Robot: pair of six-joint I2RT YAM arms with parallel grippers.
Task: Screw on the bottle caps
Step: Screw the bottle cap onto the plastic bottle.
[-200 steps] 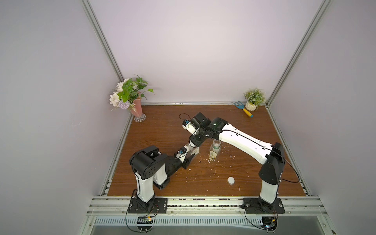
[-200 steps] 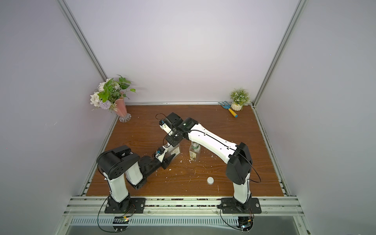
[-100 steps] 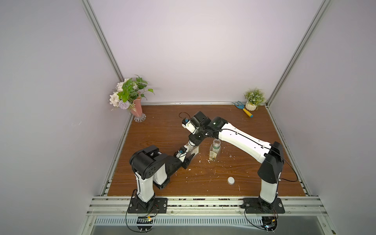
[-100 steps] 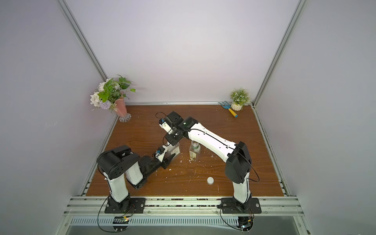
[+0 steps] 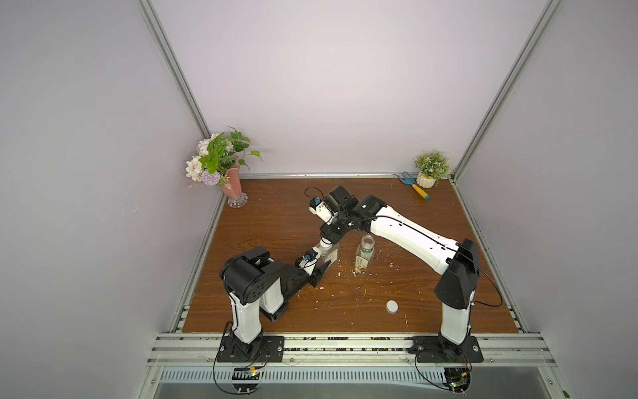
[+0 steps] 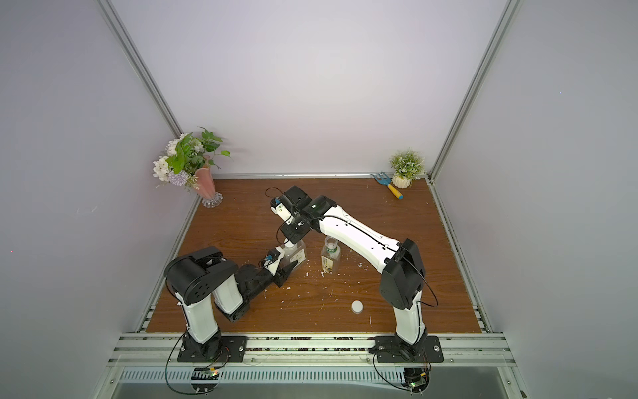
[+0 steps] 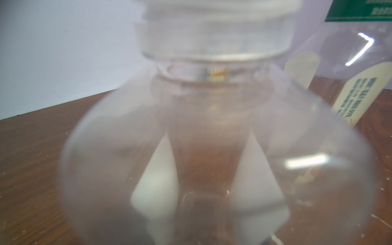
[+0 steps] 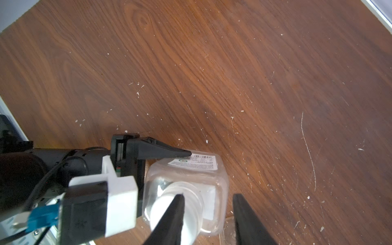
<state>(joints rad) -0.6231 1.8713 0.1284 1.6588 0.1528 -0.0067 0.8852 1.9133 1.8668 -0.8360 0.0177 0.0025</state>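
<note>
Well, my left gripper (image 5: 322,261) is clamped on the squarish bottle (image 5: 332,256), which stands upright on the wooden table (image 5: 276,214) between my two arms. In the right wrist view one of its black fingers (image 8: 161,151) lies along the side that bears the white label. A white cap (image 8: 162,209) sits on that bottle's neck.

My right gripper (image 8: 209,196) hangs over it with the jaws standing apart. One finger (image 8: 174,218) crosses in front of the cap. The other finger (image 8: 246,218) is clear of it, and the bottle's shoulder shows in the gap between them. Whether the nearer finger actually touches the cap I cannot tell from this angle.

The left wrist view is filled by the clear body of the squarish bottle, close and blurred.

The other squarish bottle (image 5: 365,257), with its green and yellow label, stands just beside the first one on my right-arm side. Its neck is open and neither gripper touches it. The second cap (image 5: 392,306) lies flat on the table nearer the front edge, well apart from both bottles and both grippers.
</note>
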